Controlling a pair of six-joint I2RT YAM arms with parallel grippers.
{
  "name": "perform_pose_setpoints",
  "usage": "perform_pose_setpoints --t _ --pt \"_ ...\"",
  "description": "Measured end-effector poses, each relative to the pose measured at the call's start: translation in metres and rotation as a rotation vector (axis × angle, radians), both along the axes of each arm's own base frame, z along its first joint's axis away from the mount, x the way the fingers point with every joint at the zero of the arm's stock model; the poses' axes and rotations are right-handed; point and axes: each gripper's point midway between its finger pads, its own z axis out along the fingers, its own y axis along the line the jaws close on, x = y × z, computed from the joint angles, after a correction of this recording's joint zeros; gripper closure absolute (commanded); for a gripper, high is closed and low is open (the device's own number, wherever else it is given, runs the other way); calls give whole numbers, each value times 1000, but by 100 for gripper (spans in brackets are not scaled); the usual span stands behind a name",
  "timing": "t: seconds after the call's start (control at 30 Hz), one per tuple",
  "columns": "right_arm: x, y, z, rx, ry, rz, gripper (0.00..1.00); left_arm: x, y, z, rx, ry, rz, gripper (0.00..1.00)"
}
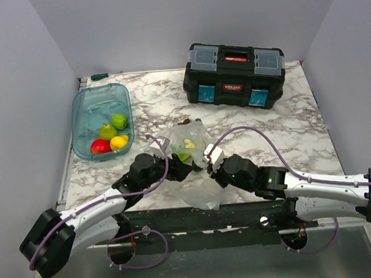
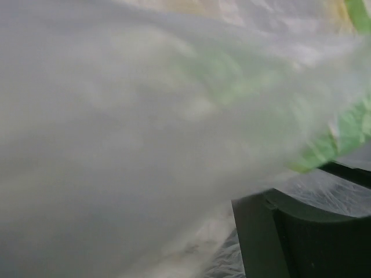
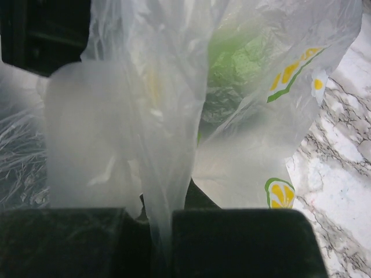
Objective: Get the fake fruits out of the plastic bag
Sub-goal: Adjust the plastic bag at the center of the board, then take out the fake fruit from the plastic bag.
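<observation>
With the right gripper (image 3: pixel 149 231) clamped on the plastic bag (image 1: pixel 200 179) at three o'clock, keep it taut while the left gripper (image 1: pixel 180 168), jaws unreadable, takes the lime-green fruit (image 1: pixel 184 157) from nine o'clock

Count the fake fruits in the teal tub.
4: a lime-green one, a green one beside it, a red one and a yellow one nearer. Another green fruit shows through the plastic bag; more may hide there.

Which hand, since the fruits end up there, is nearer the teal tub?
Left. The left hand is at the left side of the plastic bag, right of the teal tub; the right hand pinches the bag farther right.
</observation>
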Motion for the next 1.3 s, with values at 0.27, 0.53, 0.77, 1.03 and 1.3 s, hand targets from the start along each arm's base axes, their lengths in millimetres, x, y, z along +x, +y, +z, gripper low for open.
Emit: perform_pose_setpoints --t 0.27,0.53,0.77,1.03,1.3 --pt "0 2 -6 -11 15 -1 99 -13 -40 -1 10 -115 -87 28" --pt "-2 5 -5 8 26 5 99 24 -48 -14 58 -213 63 24" --pt "-4 6 -5 21 40 7 99 47 -65 -29 99 -286 137 26" --pt "-5 6 -4 25 39 7 99 51 -81 -52 88 -285 132 32" --pt "-4 4 2 43 33 2 99 47 -89 -67 133 -274 123 35"
